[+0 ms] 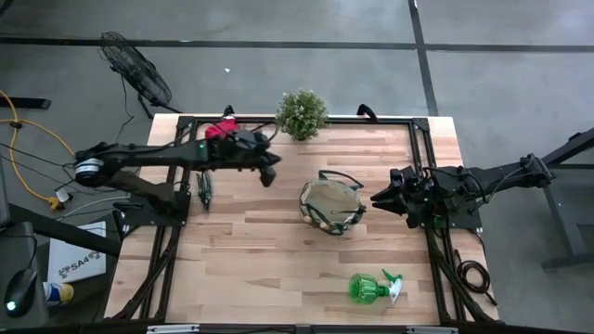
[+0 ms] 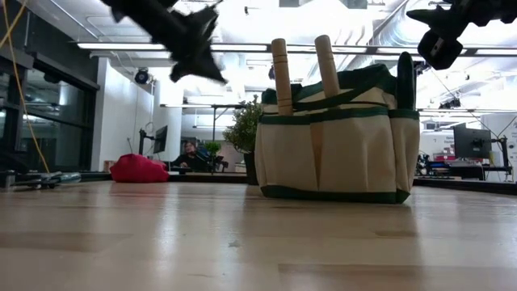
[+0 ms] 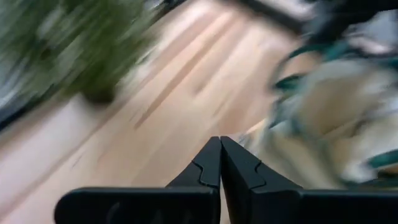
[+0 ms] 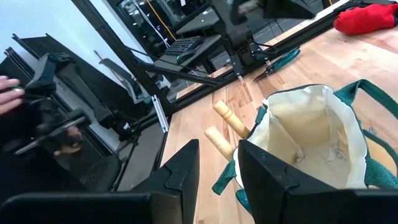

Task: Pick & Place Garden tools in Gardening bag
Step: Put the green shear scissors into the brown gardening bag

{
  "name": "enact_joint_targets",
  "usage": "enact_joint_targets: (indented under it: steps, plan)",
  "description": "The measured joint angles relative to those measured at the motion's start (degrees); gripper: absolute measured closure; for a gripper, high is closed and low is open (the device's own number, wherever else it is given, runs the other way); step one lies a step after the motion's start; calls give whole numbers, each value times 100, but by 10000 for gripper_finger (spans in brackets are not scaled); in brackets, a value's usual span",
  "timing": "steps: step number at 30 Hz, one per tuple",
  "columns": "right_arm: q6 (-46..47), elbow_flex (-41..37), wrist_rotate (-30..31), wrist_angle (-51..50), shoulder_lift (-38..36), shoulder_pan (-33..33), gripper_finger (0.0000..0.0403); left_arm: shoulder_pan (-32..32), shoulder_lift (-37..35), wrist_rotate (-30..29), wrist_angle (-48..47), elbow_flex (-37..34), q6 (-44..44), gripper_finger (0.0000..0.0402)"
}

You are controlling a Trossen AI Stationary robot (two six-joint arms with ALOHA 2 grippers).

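The tan gardening bag (image 1: 331, 206) with green trim stands upright mid-table. Two wooden trowel handles (image 2: 281, 73) stick up out of its side that faces the table's near left. The red glove bundle (image 1: 221, 130) lies at the far left, the pruning shears (image 1: 204, 190) at the left edge, and the green spray bottle (image 1: 374, 288) on its side near the front. My left gripper (image 1: 269, 172) hangs shut and empty in the air left of the bag, its fingertips together (image 3: 219, 149). My right gripper (image 4: 217, 162) stands open and empty just right of the bag.
A small bushy potted plant (image 1: 302, 113) stands at the table's far edge, behind the bag. Black frame rails run along the table's left and right sides. A person's hand (image 4: 9, 93) shows beyond the table's near side. Bare wood lies at the near left.
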Motion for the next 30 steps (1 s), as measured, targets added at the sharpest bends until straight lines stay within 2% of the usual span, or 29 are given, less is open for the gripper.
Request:
enact_joint_targets:
  steps: [3,7,13,19,30]
  plan:
    - [0,0,2,3,0,-1,300,180,-324,-303,-597,-280,-499,401]
    - [0,1,1,5,0,-1,300,462,-691,-336,-1377,-701,-1209,401]
    - [0,-1,2,5,0,-1,300,866,-1020,35,-2331,-1297,-2168,401]
    - [0,1,2,5,-2,-1,300,1084,-1421,300,-2595,-1870,-3032,401]
    - [0,-1,2,5,0,2,300,1091,-2523,-8,-4229,-1994,-4528,401]
